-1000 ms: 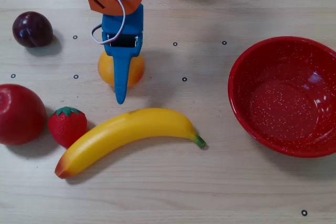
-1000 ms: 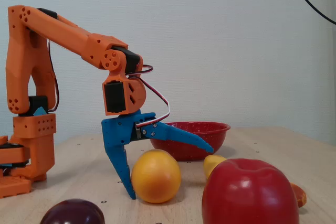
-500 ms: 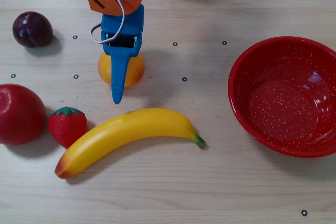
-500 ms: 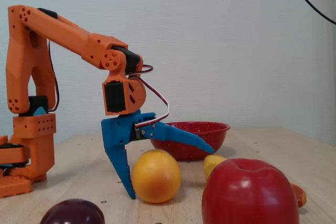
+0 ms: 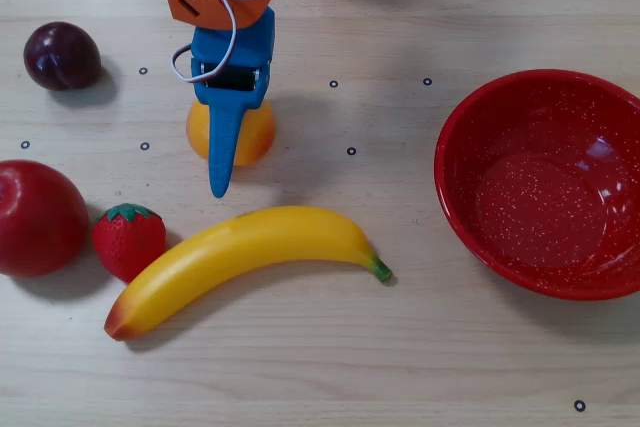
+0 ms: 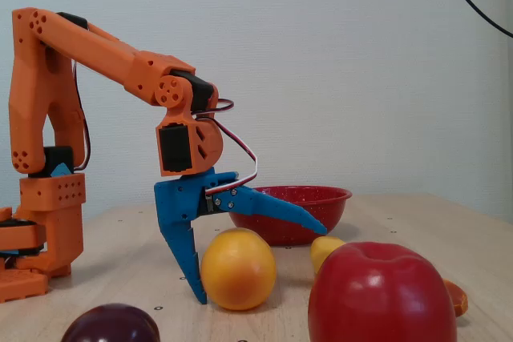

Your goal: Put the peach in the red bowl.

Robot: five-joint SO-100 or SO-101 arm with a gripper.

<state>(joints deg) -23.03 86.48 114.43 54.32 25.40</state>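
Note:
The peach [image 5: 255,137] [image 6: 238,268] is a yellow-orange ball on the table, partly under my gripper in the overhead view. My blue gripper [image 5: 222,142] [image 6: 260,262] is open around it. In the fixed view one finger [image 6: 186,258] reaches down to the table just left of the peach. The other finger [image 6: 280,207] is lifted above and past it, not touching. The red bowl [image 5: 455,162] [image 6: 321,198] stands empty at the right of the overhead view, well apart from the peach.
A yellow banana [image 5: 250,257] [image 6: 325,250] lies just in front of the peach in the overhead view. A strawberry [image 5: 128,239] and a big red apple [image 5: 38,217] [image 6: 377,294] sit at the left. A dark plum [image 5: 62,55] [image 6: 112,324] is at upper left.

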